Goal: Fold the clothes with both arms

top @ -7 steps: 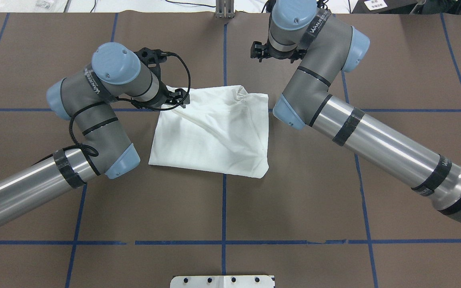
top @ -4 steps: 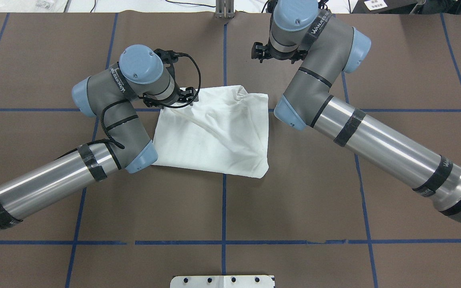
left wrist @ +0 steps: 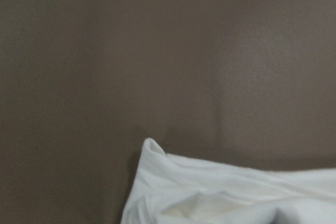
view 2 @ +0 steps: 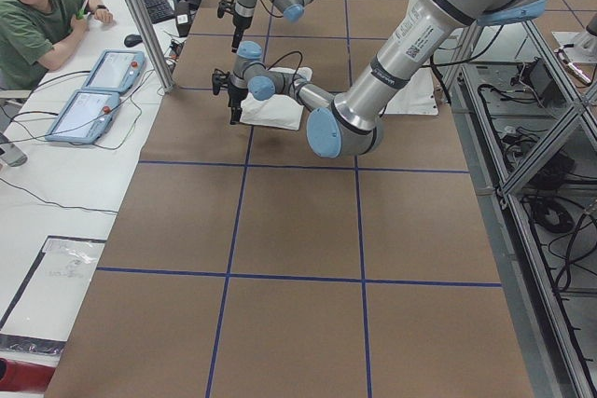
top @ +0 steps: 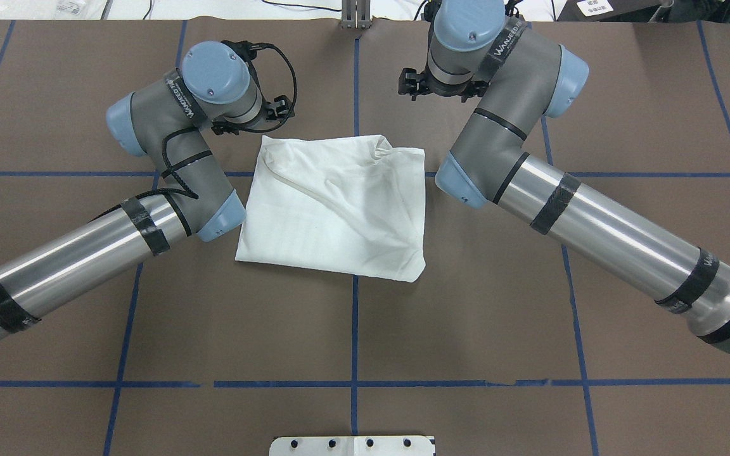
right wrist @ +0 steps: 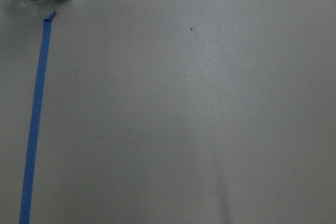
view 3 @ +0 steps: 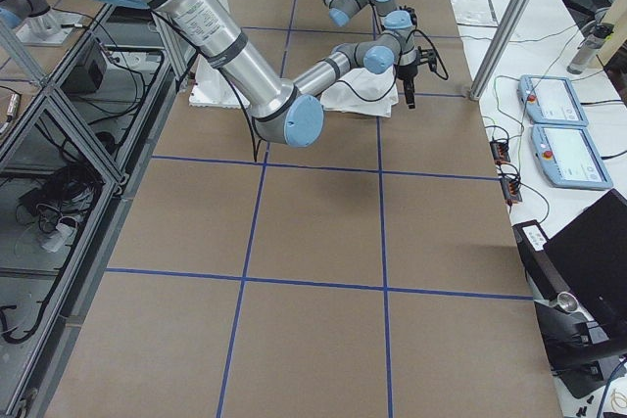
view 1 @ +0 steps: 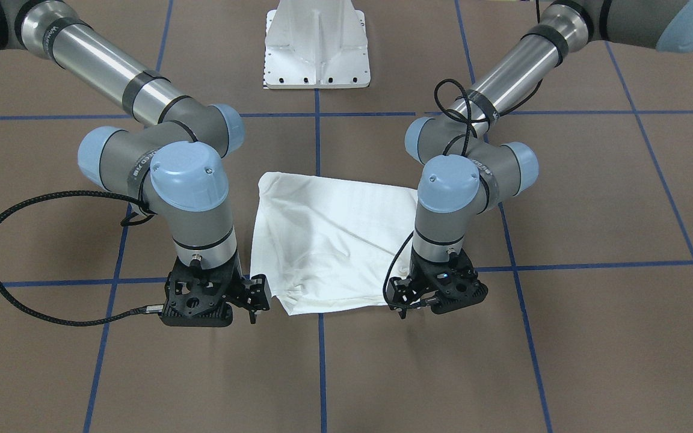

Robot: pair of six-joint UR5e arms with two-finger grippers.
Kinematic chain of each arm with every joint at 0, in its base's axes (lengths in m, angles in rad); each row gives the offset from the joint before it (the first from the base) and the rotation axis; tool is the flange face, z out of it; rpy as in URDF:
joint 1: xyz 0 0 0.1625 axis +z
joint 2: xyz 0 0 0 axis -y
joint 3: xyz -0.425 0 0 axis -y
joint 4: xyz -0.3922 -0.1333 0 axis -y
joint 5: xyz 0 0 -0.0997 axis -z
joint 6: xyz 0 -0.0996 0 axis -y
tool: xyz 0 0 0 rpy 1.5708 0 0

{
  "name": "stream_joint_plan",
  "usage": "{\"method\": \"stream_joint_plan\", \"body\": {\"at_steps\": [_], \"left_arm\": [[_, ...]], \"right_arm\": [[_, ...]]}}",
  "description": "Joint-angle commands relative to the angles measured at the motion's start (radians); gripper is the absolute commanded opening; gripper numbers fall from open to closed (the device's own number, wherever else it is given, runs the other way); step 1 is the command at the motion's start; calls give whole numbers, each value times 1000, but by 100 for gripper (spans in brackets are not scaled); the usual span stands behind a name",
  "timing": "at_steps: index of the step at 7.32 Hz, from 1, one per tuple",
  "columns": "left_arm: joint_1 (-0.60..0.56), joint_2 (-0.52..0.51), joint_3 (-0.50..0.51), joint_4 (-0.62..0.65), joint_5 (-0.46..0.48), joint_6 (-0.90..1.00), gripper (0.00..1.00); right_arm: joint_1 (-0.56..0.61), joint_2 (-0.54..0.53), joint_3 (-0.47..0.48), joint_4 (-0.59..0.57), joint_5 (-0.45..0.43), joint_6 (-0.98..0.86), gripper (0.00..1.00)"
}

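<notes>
Brown table (top: 466, 304) gridded in blue tape (top: 353, 329), white shirt (top: 333, 202) folded flat at its centre.
White pedestal base (view 1: 316, 48) at the robot's edge; seated person (view 2: 33, 20) by two control panels (view 2: 112, 70) opposite. Left gripper (top: 281, 109) now moved off the shirt's far corner and drawn back beyond it, fingers apart, empty; right gripper (top: 408, 83) unmoved, fingers apart, empty.

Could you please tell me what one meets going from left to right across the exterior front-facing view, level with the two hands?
right hand → shirt → left hand
</notes>
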Motion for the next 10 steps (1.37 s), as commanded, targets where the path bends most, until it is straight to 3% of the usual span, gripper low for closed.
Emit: {"method": "stream_joint_plan", "body": {"at_steps": [1,3,6,8,10], "left_arm": [[-13,-18,-5,0,0,-1,100],[-60,12,-120,67,-130,122,100],[-167,122,-437,360,-238,464,100],[-274,254,-563,417,-301,746,100],[-377,368,-611,420,-362,981,100]], "right_arm": [[0,-43,54,-21,7,-2,100],[21,-73,120,-93,120,-11,100],[167,-171,396,-427,244,-343,100],[294,-347,505,-446,353,-606,100],[426,-516,571,-443,445,-869,100]]}}
